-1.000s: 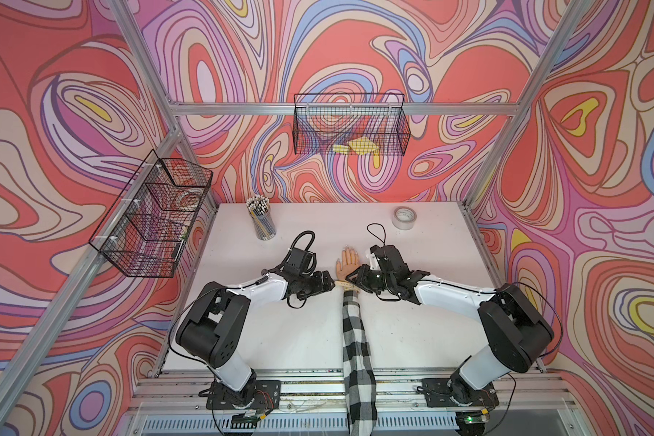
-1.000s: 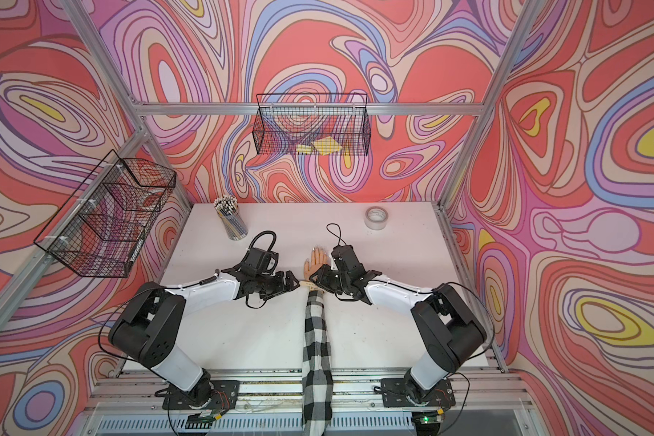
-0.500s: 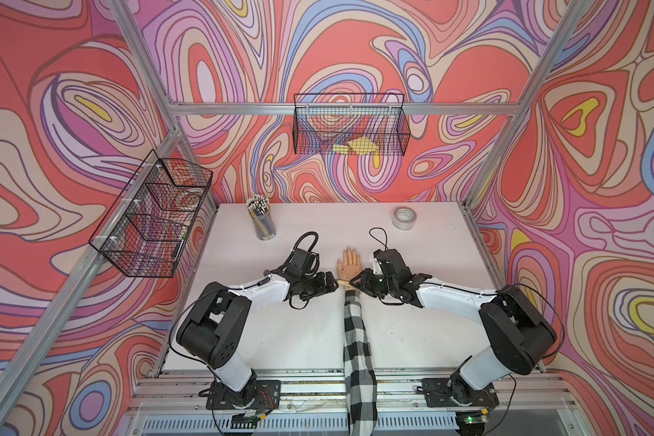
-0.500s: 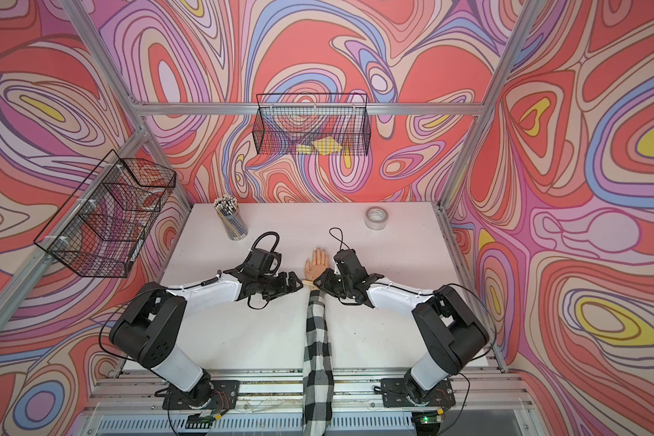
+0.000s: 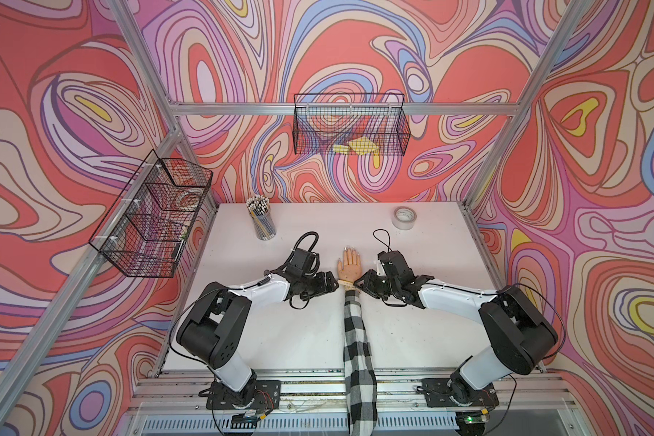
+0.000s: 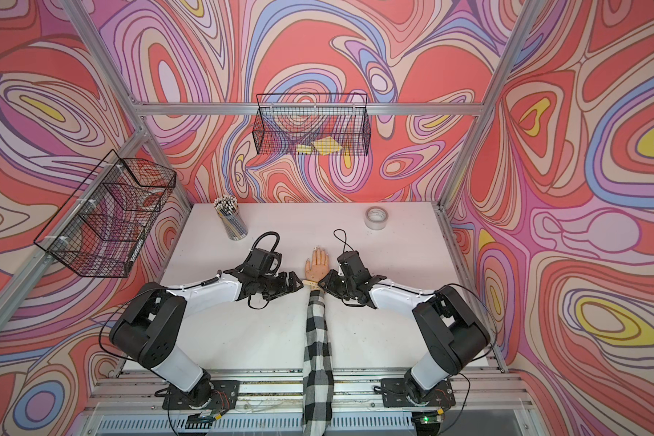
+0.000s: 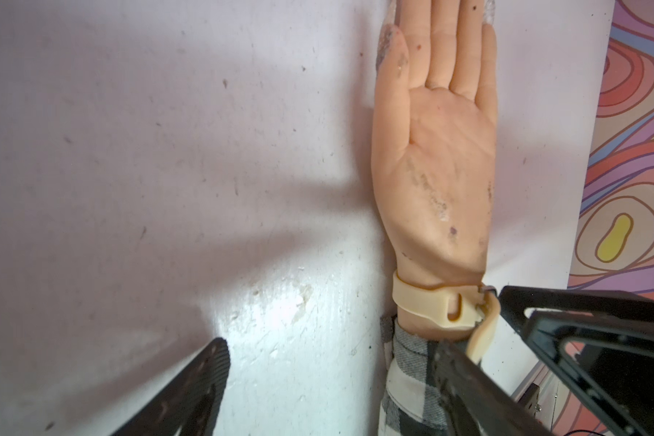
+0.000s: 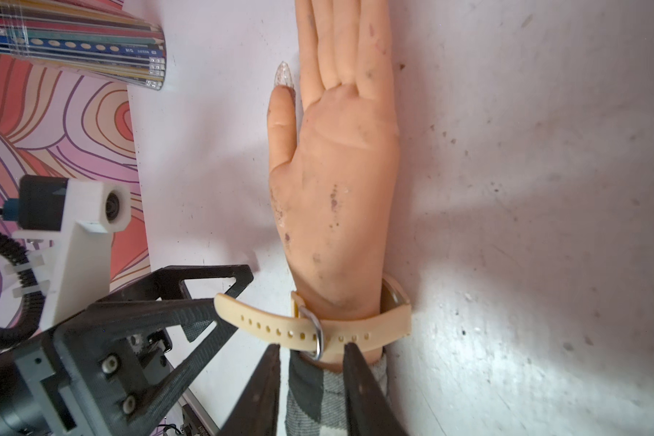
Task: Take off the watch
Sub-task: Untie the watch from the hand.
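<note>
Straddling watch (image 8: 355, 334) buckle (image 8: 318, 336): right fingers (image 8: 359, 389), narrow gap; strap tail (image 8: 250, 319) meets left fingers (image 7: 201, 389), spread wide.

My target, the watch (image 8: 367, 332), wraps the dummy wrist (image 8: 340, 298) on the bench (image 8: 525, 188): cream strap (image 7: 420, 302) through its metal buckle (image 8: 318, 336), holed tail (image 8: 250, 321) jutting sideways, outside the keeper loop (image 7: 440, 306).

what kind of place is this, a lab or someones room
Probably a robot data-collection cell, not a home: an aluminium frame boxes in the white table, printed swirl walls surround it, and the left arm and right arm flank a mannequin hand wearing a watch.
</note>
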`<state>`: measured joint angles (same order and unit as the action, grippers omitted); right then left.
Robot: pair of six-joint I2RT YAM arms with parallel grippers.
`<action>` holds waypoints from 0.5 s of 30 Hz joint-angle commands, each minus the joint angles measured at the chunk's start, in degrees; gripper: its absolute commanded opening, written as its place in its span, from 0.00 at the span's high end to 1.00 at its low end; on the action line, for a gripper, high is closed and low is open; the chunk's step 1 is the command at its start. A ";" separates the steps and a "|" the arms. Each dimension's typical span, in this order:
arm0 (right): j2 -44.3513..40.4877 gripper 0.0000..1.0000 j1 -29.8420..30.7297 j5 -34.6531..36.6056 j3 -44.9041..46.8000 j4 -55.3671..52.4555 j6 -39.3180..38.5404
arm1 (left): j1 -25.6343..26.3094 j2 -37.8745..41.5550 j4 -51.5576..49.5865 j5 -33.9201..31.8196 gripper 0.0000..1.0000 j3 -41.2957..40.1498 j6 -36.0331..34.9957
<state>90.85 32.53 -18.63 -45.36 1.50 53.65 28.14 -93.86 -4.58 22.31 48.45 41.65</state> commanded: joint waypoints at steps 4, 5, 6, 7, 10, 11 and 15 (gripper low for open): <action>1.95 0.70 -0.28 -3.26 -1.45 2.83 0.00 | 0.17 0.87 -0.13 -0.42 0.13 1.38 -0.05; 2.23 0.70 -0.28 -3.95 -1.53 3.31 0.17 | 0.16 0.90 -0.15 -0.47 0.13 1.41 -0.09; 2.48 0.70 -0.28 -4.43 -1.64 3.68 0.39 | 0.16 0.96 -0.05 -0.51 0.13 1.45 -0.12; 2.70 0.70 -0.28 -4.86 -1.59 4.22 0.71 | 0.16 0.98 -0.10 -0.51 0.13 1.47 -0.23; 3.26 0.71 -0.25 -5.99 -1.57 5.80 1.65 | 0.20 1.18 -0.36 -0.60 0.13 1.87 -0.77; 3.50 0.71 -0.15 -6.46 -1.57 6.37 1.95 | 0.17 1.31 -0.49 -0.67 0.13 1.83 -0.94; 4.19 0.71 -0.02 -7.27 -1.57 8.13 3.16 | 0.16 1.74 -0.75 -0.82 0.13 1.92 -1.37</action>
<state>94.06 32.53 -24.40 -45.87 6.85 55.55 28.14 -93.82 -4.62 22.24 48.93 41.17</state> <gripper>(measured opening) 0.289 0.869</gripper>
